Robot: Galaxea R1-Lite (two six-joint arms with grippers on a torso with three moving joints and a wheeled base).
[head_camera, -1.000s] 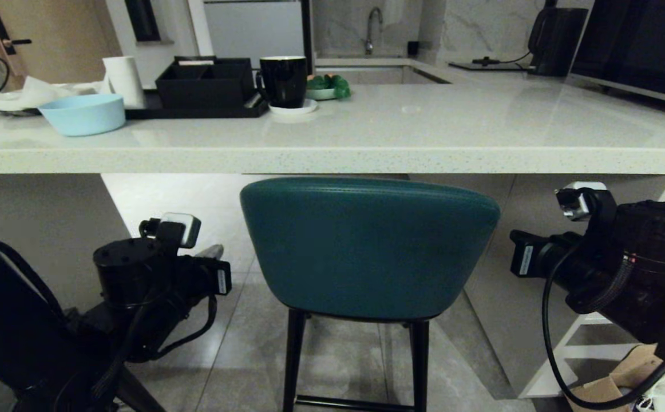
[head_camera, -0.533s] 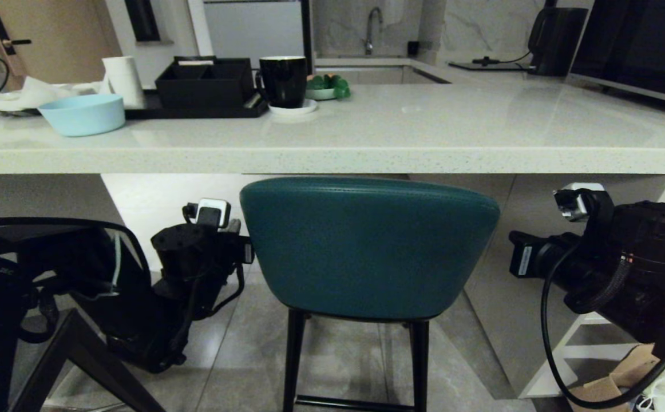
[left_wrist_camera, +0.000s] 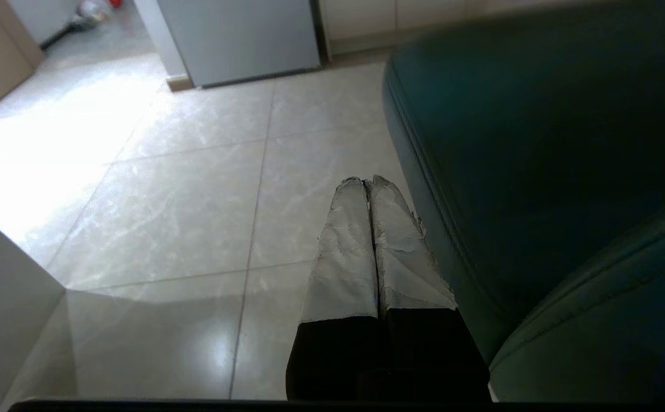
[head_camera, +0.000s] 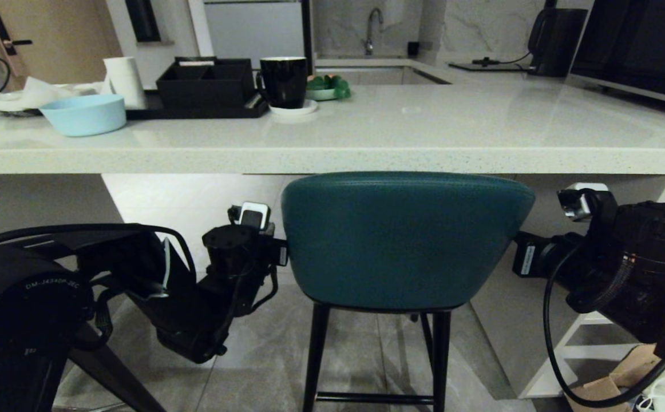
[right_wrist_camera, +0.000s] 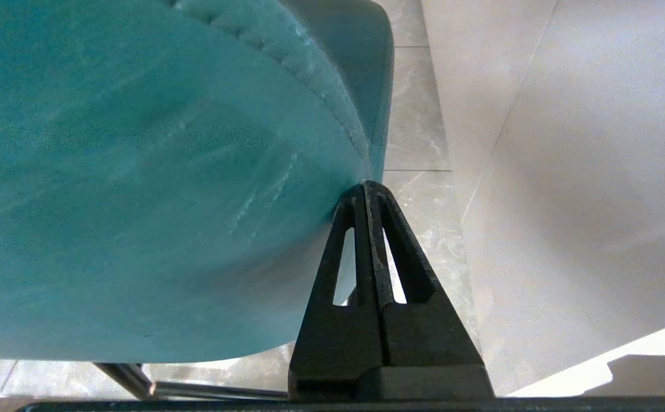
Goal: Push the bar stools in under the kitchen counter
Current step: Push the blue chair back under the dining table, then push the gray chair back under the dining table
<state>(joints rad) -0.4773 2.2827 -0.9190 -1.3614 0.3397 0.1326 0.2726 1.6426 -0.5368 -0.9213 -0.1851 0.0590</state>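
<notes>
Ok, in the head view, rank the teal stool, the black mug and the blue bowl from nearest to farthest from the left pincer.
1. Teal stool: right beside the left pincer, at the backrest's left edge.
2. Blue bowl: up on the counter, near its front edge, to the left.
3. Black mug: further back on the counter.

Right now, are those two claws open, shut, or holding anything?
Left gripper: jaws shut, empty, beside the teal stool.
Right gripper: jaws shut, empty, tip against the stool.
</notes>
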